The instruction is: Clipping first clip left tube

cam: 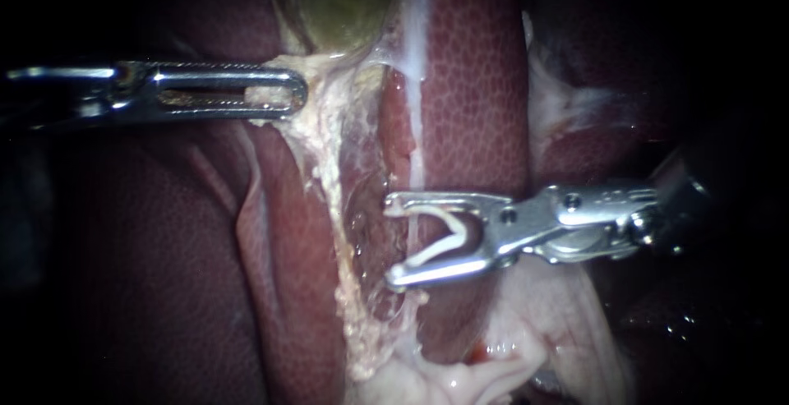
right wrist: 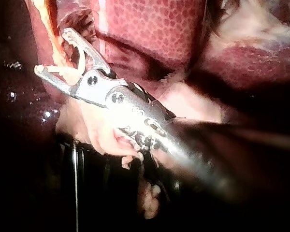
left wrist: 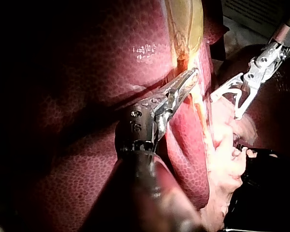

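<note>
Dark red, mottled liver (cam: 477, 85) filled the endoscope view, with the greenish gallbladder (cam: 337, 2) above the left instrument's tip. Left instrument (cam: 292, 93): slotted jaws lying together, clamped on pale tissue (cam: 319, 113) at the gallbladder's lower end. Right instrument (cam: 396, 241): jaws spread wide, an open white clip (cam: 440, 237) seated between them with one leg against each jaw. Left tube (cam: 333, 183): a pale, crusted strand running down from that gripped tissue, just ahead of the right instrument's jaw tips and not yet between them. Left wrist view: left instrument (left wrist: 191, 77) closed on the pale strand directly under the gallbladder (left wrist: 186, 19), liver (left wrist: 87, 72) beside its shaft. The right instrument (left wrist: 225, 107) was beyond and to the side, jaws apart with the clip (left wrist: 238, 93) between them. Right wrist view: right instrument (right wrist: 51, 50) with jaws gaping, clip (right wrist: 80, 58) curved between them. The left tube (right wrist: 47, 14) showed at the jaw tips, but whether it lay inside the gap or behind it could not be told. Liver (right wrist: 150, 24) lay ahead.
</note>
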### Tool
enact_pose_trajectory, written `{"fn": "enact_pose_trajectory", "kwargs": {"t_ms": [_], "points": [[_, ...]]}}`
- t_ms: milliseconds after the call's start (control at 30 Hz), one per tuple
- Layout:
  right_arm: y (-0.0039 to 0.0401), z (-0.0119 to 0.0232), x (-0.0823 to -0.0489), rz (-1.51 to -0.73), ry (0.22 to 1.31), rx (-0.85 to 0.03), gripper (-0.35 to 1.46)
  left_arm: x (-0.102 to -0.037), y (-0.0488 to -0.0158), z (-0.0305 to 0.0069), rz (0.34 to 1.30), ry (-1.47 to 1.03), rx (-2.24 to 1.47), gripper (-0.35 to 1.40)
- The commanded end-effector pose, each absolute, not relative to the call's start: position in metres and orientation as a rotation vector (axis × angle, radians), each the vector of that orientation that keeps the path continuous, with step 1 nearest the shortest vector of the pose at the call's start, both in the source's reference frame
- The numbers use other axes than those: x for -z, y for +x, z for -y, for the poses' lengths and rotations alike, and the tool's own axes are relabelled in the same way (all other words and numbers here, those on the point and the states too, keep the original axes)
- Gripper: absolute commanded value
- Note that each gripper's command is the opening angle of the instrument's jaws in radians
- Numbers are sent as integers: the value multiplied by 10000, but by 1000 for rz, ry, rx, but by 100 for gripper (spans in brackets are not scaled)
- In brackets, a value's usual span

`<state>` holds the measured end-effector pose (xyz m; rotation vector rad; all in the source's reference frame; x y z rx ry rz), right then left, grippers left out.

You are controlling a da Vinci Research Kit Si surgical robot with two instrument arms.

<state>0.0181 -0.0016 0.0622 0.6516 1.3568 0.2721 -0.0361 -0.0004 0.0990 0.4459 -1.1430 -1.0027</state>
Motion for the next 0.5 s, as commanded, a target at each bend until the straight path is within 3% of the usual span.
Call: {"fn": "enact_pose_trajectory", "kwargs": {"t_ms": [33, 500], "points": [[186, 18, -626, -1352, 659, -274, 60, -990, -361, 4, 1143, 446, 1002, -35], [215, 33, -651, -1337, 680, -274, 60, -990, -361, 5, 1143, 446, 1002, -35]]}}
